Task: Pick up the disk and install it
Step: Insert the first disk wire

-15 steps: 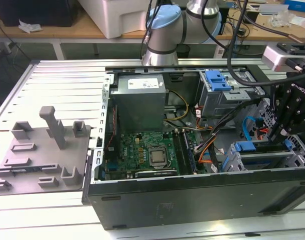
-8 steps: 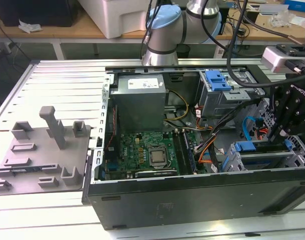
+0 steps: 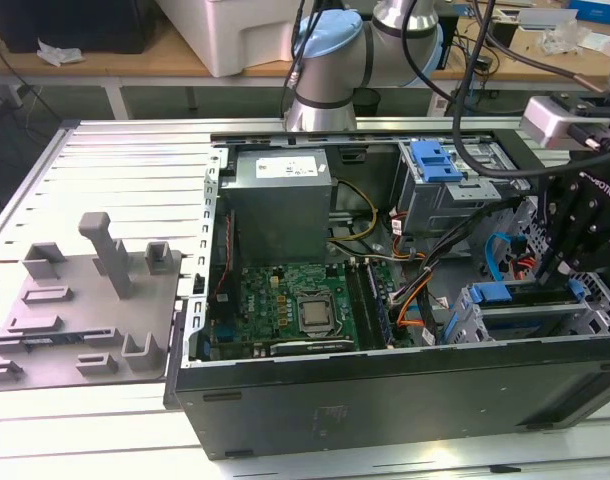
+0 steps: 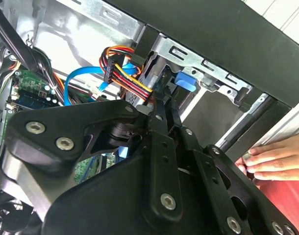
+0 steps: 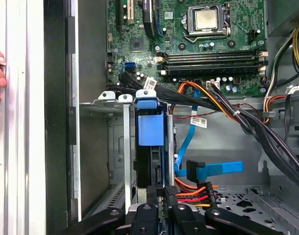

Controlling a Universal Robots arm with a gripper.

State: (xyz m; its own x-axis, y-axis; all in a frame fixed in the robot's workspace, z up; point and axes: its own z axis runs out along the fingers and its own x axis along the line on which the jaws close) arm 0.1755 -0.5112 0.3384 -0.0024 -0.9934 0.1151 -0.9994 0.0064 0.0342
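Since the disk [image 5: 150, 129] already stands on edge in the drive cage [image 5: 117, 147] at the front end of the PC case [image 3: 385, 390], what's reachable is mostly its blue bracket and the narrow end facing the gripper [image 5: 161, 193]. In the exterior view the gripper [image 3: 553, 272] hangs over that cage at the view's right, w/ the bracket's blue top [image 3: 505, 293] just beside it. The tool is nearly closed, but can't tell whether it has hold of anything: its tip sits right at the disk's end in both wrist views, contact hidden.

Handling, as a judgement: metal-bodied drive, so stiff and fairly heavy for its size, smooth sides prob. slippery. The plastic bracket is the bendy part (and likely the weak one), so grip across the rigid edges, not the tab. Shock-sensitive, no knocks vs. the cage. Power and data cables [image 5: 213, 169] lie close beside it. A person's hand [image 4: 272, 161] rests at the table's edge, beside the case.
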